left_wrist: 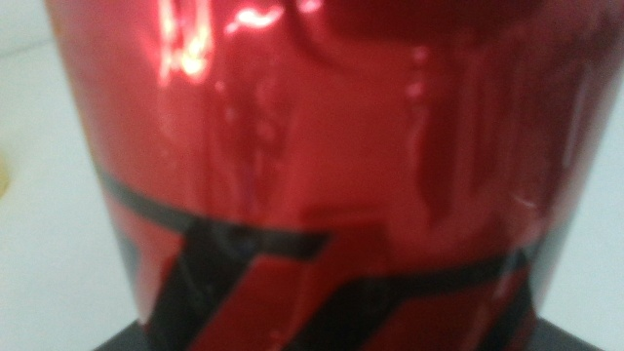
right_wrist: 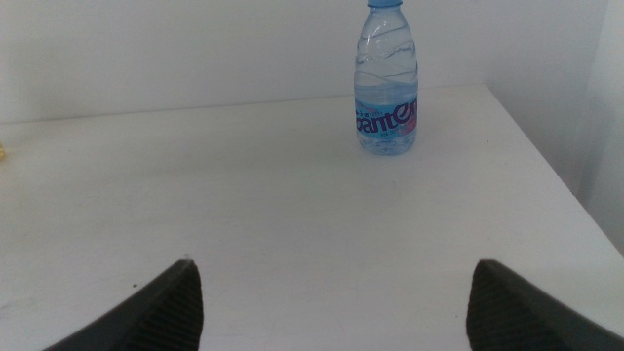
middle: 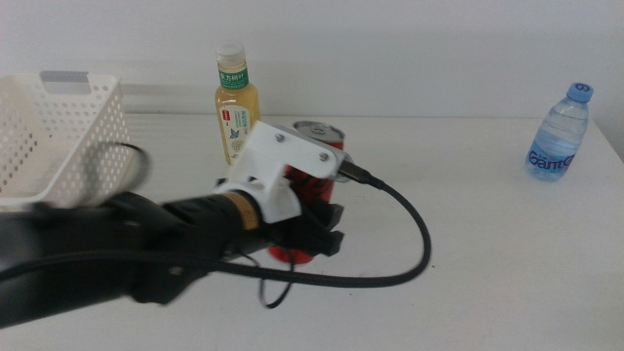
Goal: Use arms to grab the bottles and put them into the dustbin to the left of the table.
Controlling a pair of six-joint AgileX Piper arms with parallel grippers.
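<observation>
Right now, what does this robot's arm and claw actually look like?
The left arm is thick and black, with a tan band, a white angular block with two screws, and a looping black cable. The right claw shows two dark wedge-shaped jaws.

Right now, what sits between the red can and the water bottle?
Nothing: the middle view shows bare table between red can and water bottle.

Middle view: high, looking forward and down across the table (middle: 468,253).
Left wrist view: pressed close to the can (left_wrist: 322,166), which fills it.
Right wrist view: low over the table, facing the water bottle (right_wrist: 387,83), shared with the middle view (middle: 561,132).
</observation>
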